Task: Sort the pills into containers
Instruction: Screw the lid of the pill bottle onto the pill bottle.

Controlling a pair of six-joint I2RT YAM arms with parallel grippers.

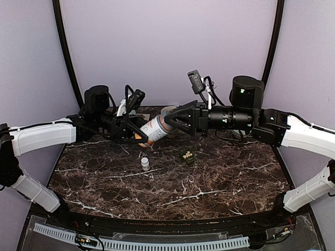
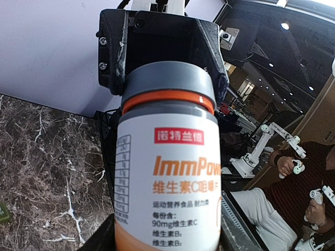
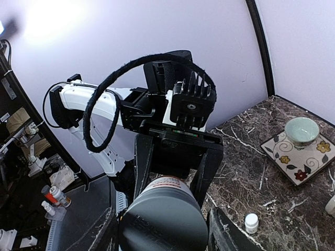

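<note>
A white and orange pill bottle [image 1: 154,130] with a grey cap [image 2: 168,78] hangs tilted, cap end up, above the table's far middle. My left gripper [image 1: 140,133] is shut on its body, jaws on either side of the label [image 2: 167,172]. My right gripper [image 1: 170,123] faces it from the right, its fingers pressed on both sides of the cap [image 3: 163,217]. The containers, a small dark green pill box [image 1: 187,153], lie on the marble below the right gripper. Pale specks show in the box, too small to name. No loose pills are in view.
A small white bottle [image 1: 145,163] stands on the dark marble table [image 1: 220,183] below the held bottle, also seen in the right wrist view [image 3: 252,223]. A pale green bowl [image 3: 302,129] sits on a flowered tile [image 3: 293,157] behind the left arm.
</note>
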